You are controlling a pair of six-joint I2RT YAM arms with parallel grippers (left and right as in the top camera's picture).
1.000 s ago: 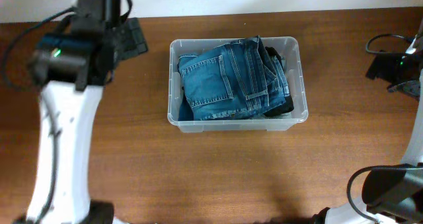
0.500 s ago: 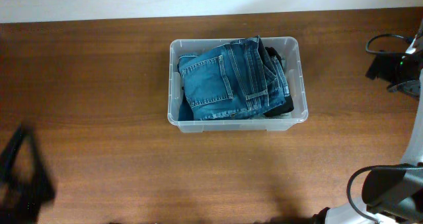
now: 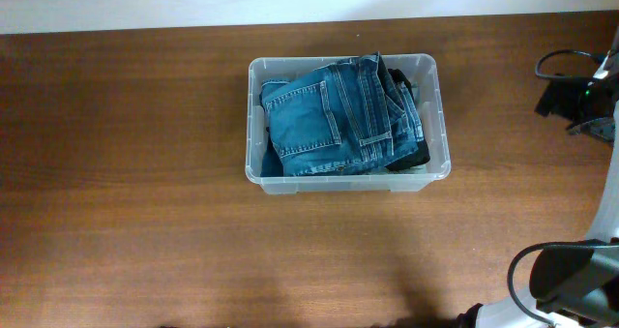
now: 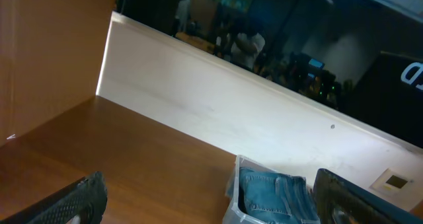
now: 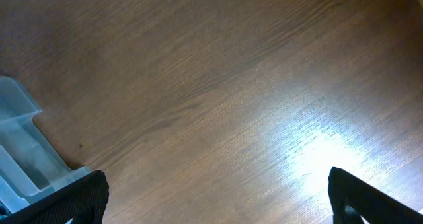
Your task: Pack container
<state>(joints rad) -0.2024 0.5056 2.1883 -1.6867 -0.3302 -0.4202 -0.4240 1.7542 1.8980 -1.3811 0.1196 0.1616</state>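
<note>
Cropped by the bottom edge of the left wrist view: clear rectangular plastic container, near end unseen. Base hidden under folded blue denim jeans; black garment mostly buried. Left gripper and right gripper cut down to black fingertips in the lower corners. Dark clutter above too blurred to identify.

White arm, black textured left claw
</note>
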